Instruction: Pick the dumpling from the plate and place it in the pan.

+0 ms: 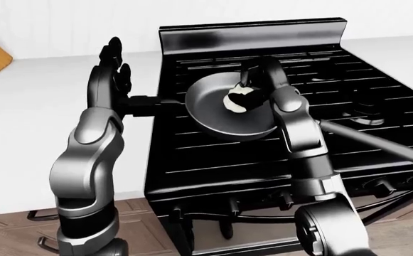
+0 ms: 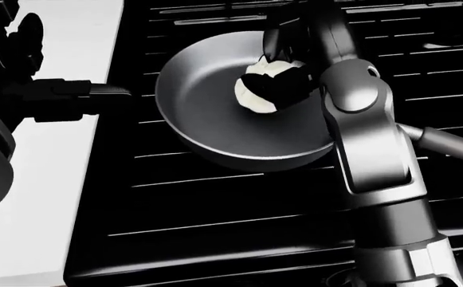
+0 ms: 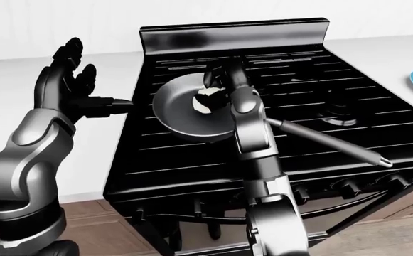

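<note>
Right robot hand grips dumpling over pan; left raised, fingers spread.

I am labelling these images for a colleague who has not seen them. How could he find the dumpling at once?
Find the black stove, then the round grey pan on its grates. The dumpling is the small cream lump inside the pan, with the right hand's dark fingers closed around it; nothing else there is pale.
</note>
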`<state>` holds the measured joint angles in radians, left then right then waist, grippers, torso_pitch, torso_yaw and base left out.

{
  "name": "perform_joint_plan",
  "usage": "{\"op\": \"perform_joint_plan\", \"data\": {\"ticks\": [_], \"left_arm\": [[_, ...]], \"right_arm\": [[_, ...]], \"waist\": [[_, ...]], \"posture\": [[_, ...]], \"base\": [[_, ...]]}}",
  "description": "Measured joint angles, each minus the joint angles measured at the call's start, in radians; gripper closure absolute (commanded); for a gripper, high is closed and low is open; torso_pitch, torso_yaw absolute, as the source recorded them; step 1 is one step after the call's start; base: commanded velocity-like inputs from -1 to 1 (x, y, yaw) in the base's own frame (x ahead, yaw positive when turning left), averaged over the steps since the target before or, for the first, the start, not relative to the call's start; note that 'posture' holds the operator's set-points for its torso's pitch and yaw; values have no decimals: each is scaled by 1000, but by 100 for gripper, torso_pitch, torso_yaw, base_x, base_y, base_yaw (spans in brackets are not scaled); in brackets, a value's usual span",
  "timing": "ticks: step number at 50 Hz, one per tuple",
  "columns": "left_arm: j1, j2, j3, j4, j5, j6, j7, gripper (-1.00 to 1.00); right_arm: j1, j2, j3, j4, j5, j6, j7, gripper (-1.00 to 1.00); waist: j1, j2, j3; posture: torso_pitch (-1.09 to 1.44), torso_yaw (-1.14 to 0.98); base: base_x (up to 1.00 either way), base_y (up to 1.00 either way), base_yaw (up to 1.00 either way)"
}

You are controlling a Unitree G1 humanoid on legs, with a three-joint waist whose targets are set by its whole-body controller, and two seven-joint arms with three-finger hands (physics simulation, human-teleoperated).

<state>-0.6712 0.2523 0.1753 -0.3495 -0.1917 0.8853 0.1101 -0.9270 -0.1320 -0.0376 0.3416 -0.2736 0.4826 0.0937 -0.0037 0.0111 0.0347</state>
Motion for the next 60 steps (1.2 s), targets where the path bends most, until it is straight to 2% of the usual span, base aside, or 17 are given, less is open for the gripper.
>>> {"op": "perform_joint_plan", "data": {"ticks": [10,11,17,27,29,30,31,42,45,47,50,58,59,60], "left_arm": [[0,1,0,-2,-1,-1,-1,-100],[0,1,0,-2,-1,-1,-1,-100],[1,0,0,-10,-1,4,1,-100],[4,-2,-2,-8,1,1,0,-100],[4,-2,-2,-9,1,1,0,-100],[4,-2,-2,-9,2,2,0,-100],[3,-2,-2,-9,2,2,0,-100],[-1,-2,-1,-7,3,3,0,-100],[-1,-2,-2,-6,2,2,0,-100],[-1,-2,-1,-4,2,2,0,-100],[-1,-2,-1,-4,1,2,0,-100],[3,-1,-1,-8,0,0,-1,-100],[3,-1,-1,-8,0,1,-1,-100],[3,-1,-1,-8,0,1,-1,-100]], "right_arm": [[6,10,6,16,10,-24,-15,100],[8,10,7,19,10,-28,-16,84],[23,11,6,16,13,-37,-22,91],[34,10,0,36,19,-64,-42,85],[36,9,0,36,21,-67,-45,80],[37,9,0,36,22,-67,-46,65],[37,9,0,37,23,-68,-46,62],[33,9,1,48,30,-74,-53,62],[29,8,0,56,32,-78,-54,44],[28,9,0,61,33,-80,-56,42],[26,10,0,68,36,-90,-59,22],[24,10,-4,88,42,-119,-75,12],[24,10,-5,90,43,-123,-77,4],[24,10,-5,92,44,-127,-79,-19]], "waist": [[1,0,0],[1,0,0],[1,-1,0],[1,-1,-1],[1,-1,-1],[1,-1,-1],[1,-1,-1],[1,-1,-2],[2,-1,-2],[2,-1,-2],[1,-2,-3],[1,-3,-5],[1,-3,-5],[1,-3,-6]], "posture": [[0,0],[0,0],[0,0],[0,0],[0,0],[0,0],[0,0],[0,0],[0,0],[0,0],[0,0],[0,0],[0,0],[0,0]], "base": [[0,0,0],[0,0,0],[0,0,0],[0,0,0],[0,0,0],[0,0,0],[0,0,0],[0,0,0],[0,0,0],[0,0,0],[0,0,0],[0,0,0],[0,0,0],[0,0,0]]}}
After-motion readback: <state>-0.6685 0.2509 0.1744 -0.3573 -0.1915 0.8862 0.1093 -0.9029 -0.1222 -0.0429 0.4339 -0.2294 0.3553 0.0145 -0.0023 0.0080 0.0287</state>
